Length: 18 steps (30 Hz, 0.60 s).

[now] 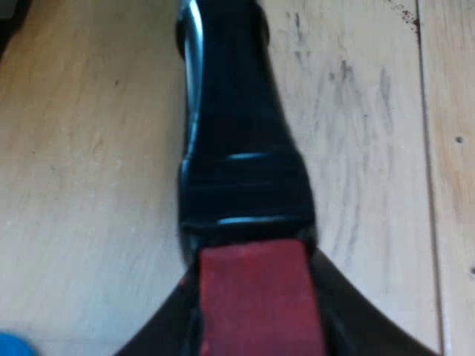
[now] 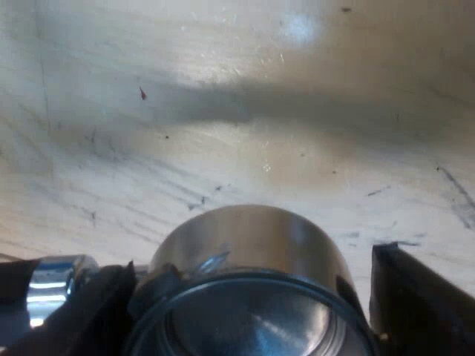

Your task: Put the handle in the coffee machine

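Desk (image 1: 89, 148): pale wood-grain top, warm light. Left wrist view: dark grey scuff streaks (image 1: 349, 81) running w/ the grain, a straight seam (image 1: 430, 185) btwn boards, a few reddish specks (image 1: 407, 16) nr that seam. Right wrist view: broad soft shadow band (image 2: 223, 104) across the surface, bright glare spot (image 2: 300, 28) beyond it, thin dark scratches (image 2: 453, 185), one tiny red fleck (image 2: 142, 93).

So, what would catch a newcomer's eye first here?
The red end of the dark handle, clamped in the left gripper over the wooden table. Then a shiny round metal cup, close up at the right gripper, above scuffed wood.
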{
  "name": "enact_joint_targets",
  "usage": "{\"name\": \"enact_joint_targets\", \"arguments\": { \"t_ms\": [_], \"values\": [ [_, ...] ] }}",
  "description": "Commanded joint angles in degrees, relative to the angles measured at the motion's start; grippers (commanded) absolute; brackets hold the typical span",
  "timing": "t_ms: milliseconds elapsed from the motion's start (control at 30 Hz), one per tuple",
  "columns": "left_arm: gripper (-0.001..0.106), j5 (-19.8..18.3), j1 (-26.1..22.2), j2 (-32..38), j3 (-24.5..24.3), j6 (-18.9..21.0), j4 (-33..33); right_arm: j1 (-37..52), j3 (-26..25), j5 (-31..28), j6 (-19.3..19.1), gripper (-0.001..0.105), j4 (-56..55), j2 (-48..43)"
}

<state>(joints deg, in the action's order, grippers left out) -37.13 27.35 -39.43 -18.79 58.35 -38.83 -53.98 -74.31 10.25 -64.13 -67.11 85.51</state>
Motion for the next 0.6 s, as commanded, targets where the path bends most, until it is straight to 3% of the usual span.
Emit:
{"name": "enact_joint_targets", "arguments": {
  "t_ms": [33, 333, 367, 433, 500, 533, 600],
  "values": [
    [0.003, 0.0, 0.25, 0.19, -0.19, 0.17, 0.46, -0.02, -0.89, 1.14, -1.2, 0.0, -0.49, -1.03],
    [0.0, 0.0, 0.25, 0.19, -0.19, 0.05, 0.58, -0.02, -0.89, 0.49, -1.2, 0.0, -0.49, -1.03],
    [0.0, 0.0, 0.25, 0.19, -0.19, 0.05, 0.7, -0.02, -0.89, 0.49, -1.2, 0.004, -0.49, -1.03],
    [0.0, 0.0, 0.25, 0.19, -0.19, 0.05, 1.01, -0.02, -0.89, -0.06, -0.98, 0.017, -0.49, -1.03],
    [0.0, 0.0, 0.25, 0.19, -0.29, 0.05, 1.02, -0.02, -0.89, -1.19, -0.05, 0.045, -0.49, -1.03],
    [0.0, 0.0, 0.25, 0.19, -0.25, 0.05, 1.02, -0.02, -0.89, -1.41, -0.05, 0.055, -0.49, -1.03],
    [0.0, 0.0, 0.25, 0.19, -0.25, 0.05, 1.02, -0.02, -0.89, -1.49, -0.36, 0.087, -0.49, -1.03]
  ]
}}
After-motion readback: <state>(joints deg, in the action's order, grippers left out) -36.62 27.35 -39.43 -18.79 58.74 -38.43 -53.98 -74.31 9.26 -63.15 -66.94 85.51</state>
